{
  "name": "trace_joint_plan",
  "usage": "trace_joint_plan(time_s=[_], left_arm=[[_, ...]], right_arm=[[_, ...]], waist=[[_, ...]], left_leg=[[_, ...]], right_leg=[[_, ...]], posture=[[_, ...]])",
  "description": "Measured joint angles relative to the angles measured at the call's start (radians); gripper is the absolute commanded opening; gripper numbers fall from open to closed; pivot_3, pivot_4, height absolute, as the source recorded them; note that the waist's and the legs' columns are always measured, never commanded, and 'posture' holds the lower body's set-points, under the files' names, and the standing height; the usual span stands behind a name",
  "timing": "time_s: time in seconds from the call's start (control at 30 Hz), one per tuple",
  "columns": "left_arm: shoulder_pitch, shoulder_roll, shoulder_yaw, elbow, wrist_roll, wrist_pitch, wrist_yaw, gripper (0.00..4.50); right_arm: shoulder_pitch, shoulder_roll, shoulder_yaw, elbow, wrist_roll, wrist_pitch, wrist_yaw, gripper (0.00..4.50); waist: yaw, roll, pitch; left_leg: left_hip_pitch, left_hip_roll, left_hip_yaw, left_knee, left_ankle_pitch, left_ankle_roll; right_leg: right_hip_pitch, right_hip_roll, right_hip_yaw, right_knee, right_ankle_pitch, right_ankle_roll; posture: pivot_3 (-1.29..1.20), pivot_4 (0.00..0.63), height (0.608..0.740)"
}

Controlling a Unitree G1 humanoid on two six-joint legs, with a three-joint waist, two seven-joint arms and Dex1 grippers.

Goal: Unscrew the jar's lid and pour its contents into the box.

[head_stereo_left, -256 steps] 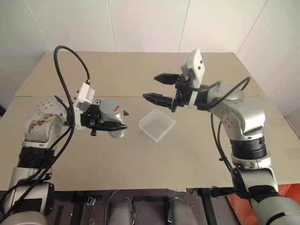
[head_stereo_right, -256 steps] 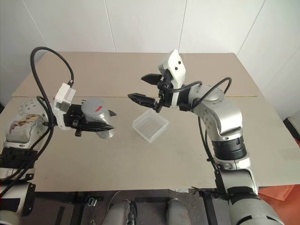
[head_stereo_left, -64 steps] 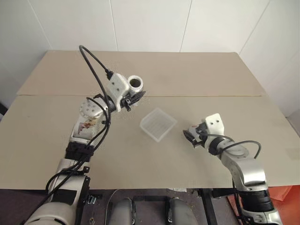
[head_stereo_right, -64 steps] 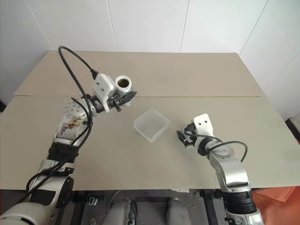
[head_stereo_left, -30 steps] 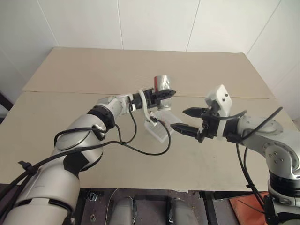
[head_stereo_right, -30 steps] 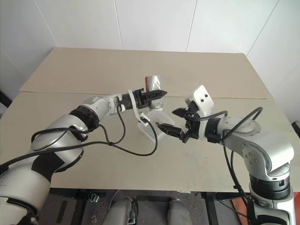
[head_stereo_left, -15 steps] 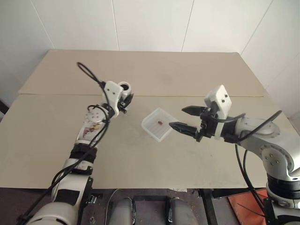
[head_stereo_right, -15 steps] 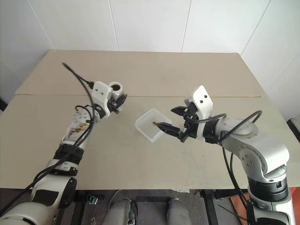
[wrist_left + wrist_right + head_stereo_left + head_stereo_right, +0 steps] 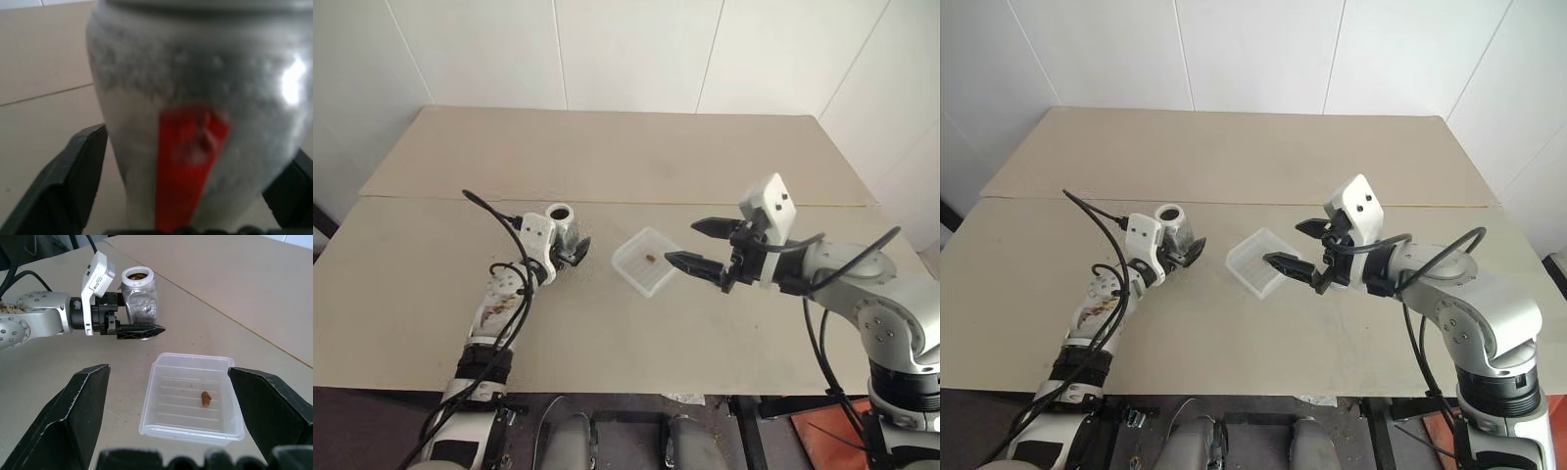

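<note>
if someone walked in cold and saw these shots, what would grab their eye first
Probably the open jar standing upright on the tan table between the left gripper's fingers, its mouth uncovered and a red mark on its side. Next, the shallow translucent box at the table's middle, holding one tiny brown bit. The right gripper hovers open just beside the box, its black fingers spread wide.

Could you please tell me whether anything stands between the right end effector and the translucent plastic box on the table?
Nothing visible does. The right end effector, its fingers spread, looks straight onto the shallow translucent white plastic box with the tiny brown bit inside. The open silvery-grey jar stands beyond the box, between the left end effector's fingers.
</note>
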Motion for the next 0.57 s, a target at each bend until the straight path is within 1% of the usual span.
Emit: trace_joint_plan(time_s=[0.1,0.2,0.27,0.3,0.37,0.43,0.47,0.5,0.57], left_arm=[[0.102,0.072,0.028,-0.169,-0.032,0.07,-0.045,4.48],[0.269,0.174,0.092,-0.387,-0.111,0.165,-0.112,4.48],[0.38,0.249,0.161,-0.516,-0.18,0.216,-0.174,4.48],[0.412,0.271,0.191,-0.554,-0.205,0.227,-0.195,4.48],[0.512,0.336,0.323,-0.671,-0.319,0.251,-0.284,4.48],[0.579,0.368,0.422,-0.73,-0.397,0.251,-0.355,4.48],[0.598,0.375,0.447,-0.746,-0.424,0.251,-0.379,4.48],[0.611,0.376,0.464,-0.759,-0.448,0.251,-0.397,4.48],[0.621,0.375,0.459,-0.777,-0.466,0.253,-0.408,4.48]], right_arm=[[0.001,-0.006,0.0,0.006,-0.001,-0.009,0.008,4.5],[0.022,-0.037,-0.003,0.03,-0.011,-0.037,0.043,4.5],[0.06,-0.082,-0.014,0.057,-0.029,-0.083,0.092,4.5],[0.078,-0.098,-0.023,0.067,-0.034,-0.101,0.114,4.5],[0.167,-0.134,-0.076,0.115,-0.051,-0.211,0.225,4.5],[0.228,-0.153,-0.097,0.167,-0.081,-0.302,0.304,4.5],[0.245,-0.163,-0.097,0.192,-0.1,-0.33,0.323,4.5],[0.256,-0.166,-0.097,0.221,-0.119,-0.354,0.338,4.5],[0.257,-0.166,-0.096,0.255,-0.143,-0.37,0.347,4.5]], waist=[[-0.007,0.0,0.0],[-0.014,0.0,0.0],[-0.014,0.0,0.0],[-0.011,0.0,0.0],[0.0,0.0,0.0],[0.004,0.001,0.0],[0.005,0.001,0.0],[0.006,0.001,-0.001],[0.006,0.001,-0.001]], left_leg=[[0.0,0.001,0.0,-0.001,0.0,0.0],[0.001,0.002,0.0,-0.002,0.0,0.0],[0.001,0.002,0.0,-0.002,0.0,0.0],[0.001,0.002,-0.001,-0.002,0.0,0.0],[0.001,0.002,-0.001,-0.002,0.0,0.0],[0.002,0.002,0.0,-0.002,0.0,0.0],[0.003,0.002,0.0,-0.002,0.0,0.0],[0.004,0.002,0.0,-0.002,0.0,-0.001],[0.005,0.001,0.001,-0.002,0.001,-0.001]], right_leg=[[0.0,0.0,0.001,0.0,0.0,0.0],[-0.001,0.0,0.001,0.0,0.0,0.0],[-0.001,-0.001,0.001,-0.001,0.0,0.0],[0.0,-0.001,0.001,-0.001,0.0,-0.001],[0.0,-0.001,0.0,-0.002,-0.001,-0.001],[0.001,-0.001,0.001,-0.002,-0.001,-0.001],[0.002,-0.001,0.001,-0.002,-0.001,-0.001],[0.002,-0.001,0.001,-0.002,-0.002,-0.001],[0.002,0.0,0.002,-0.002,-0.003,-0.002]], posture=[[0.0,0.15,0.74],[0.0,0.15,0.74],[0.0,0.15,0.74],[0.0,0.15,0.74],[0.0,0.15,0.74],[0.0,0.15,0.74],[0.0,0.15,0.74],[0.0,0.15,0.74],[0.0,0.15,0.74]])
